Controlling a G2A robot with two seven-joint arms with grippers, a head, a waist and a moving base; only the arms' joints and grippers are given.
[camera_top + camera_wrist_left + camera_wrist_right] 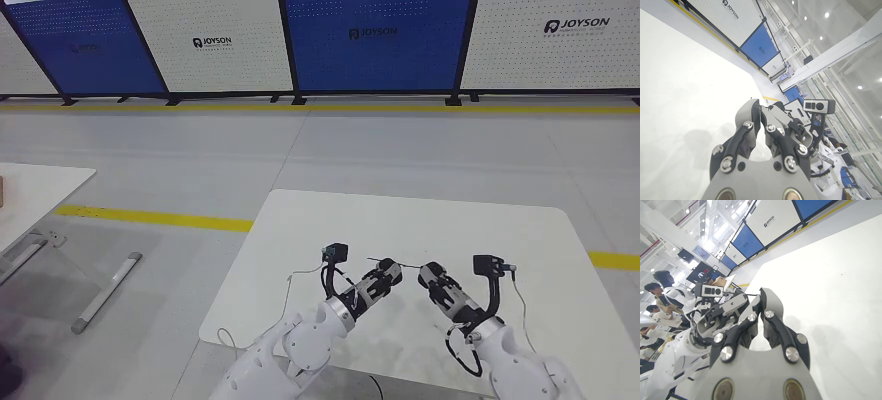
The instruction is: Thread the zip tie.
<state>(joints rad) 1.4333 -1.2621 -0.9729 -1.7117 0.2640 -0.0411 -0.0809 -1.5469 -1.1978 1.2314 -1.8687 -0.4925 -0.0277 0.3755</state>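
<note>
Over the near part of the white table (480, 230), my two grippers meet tip to tip. A thin black zip tie (400, 264) runs between them. My left gripper (388, 271) (759, 106) is shut, its fingertips pinched together partway along the tie, with a free length sticking out to the left past them. In the right wrist view the zip tie (751, 294) shows as a fine black strand leading from my right gripper (760, 295) (430, 272), which is shut on it, across to the left gripper's fingers (738, 300).
The table's far half and both sides are bare white surface. Another white table (40, 190) stands off to the left, with a grey bar (105, 292) lying on the floor beside it. Blue and white panels (380, 45) wall off the far side.
</note>
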